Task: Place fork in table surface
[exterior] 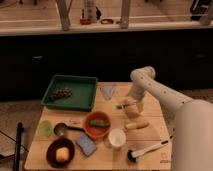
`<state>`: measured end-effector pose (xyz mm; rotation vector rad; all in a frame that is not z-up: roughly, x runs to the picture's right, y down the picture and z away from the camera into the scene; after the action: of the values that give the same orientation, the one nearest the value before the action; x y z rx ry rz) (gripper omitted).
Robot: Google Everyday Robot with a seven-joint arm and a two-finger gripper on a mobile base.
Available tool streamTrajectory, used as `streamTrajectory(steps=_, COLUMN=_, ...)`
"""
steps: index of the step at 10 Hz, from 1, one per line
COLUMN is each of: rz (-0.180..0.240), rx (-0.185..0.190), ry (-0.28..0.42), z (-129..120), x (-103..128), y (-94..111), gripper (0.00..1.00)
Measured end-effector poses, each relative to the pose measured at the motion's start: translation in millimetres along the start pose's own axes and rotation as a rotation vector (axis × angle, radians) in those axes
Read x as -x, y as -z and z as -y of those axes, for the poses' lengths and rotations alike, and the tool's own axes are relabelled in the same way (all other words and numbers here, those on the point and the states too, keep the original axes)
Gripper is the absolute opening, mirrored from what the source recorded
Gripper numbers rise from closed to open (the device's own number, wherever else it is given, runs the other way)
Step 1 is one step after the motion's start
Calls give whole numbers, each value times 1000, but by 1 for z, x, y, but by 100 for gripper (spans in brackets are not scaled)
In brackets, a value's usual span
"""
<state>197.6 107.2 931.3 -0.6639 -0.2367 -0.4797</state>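
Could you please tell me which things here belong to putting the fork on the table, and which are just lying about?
Job: fork, at the hand over the table's right side; table.
Lying about: green tray, orange bowl, white cup, brush, spoon, sponge, dark bowl.

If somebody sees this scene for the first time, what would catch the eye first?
The white robot arm catches the eye first. It reaches in from the right, and its claw hangs low over the right part of the table surface, with the slim fork at its left side. Next come the green tray at the back left and the orange bowl near the middle.
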Motion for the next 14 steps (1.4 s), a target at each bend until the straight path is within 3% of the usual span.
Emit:
streamTrajectory(steps=1, rz=6, rx=3, ry=-3, z=0, x=1, y=-3, gripper=76)
streamTrajectory(steps=3, rz=14, rx=10, ry=-6, z=-1, x=3, y=-11, gripper=60)
streamTrajectory(steps=5, rz=36, rx=2, ry=-23, z=-3, x=4, y=-18, gripper=40)
streamTrajectory(steps=9, rz=34, rx=3, ry=-15, z=-2, x=6, y=-12, gripper=2)
streamTrajectory(steps=14, rz=55, rx=9, ry=-21, z=-2, x=7, y=-18, gripper=0)
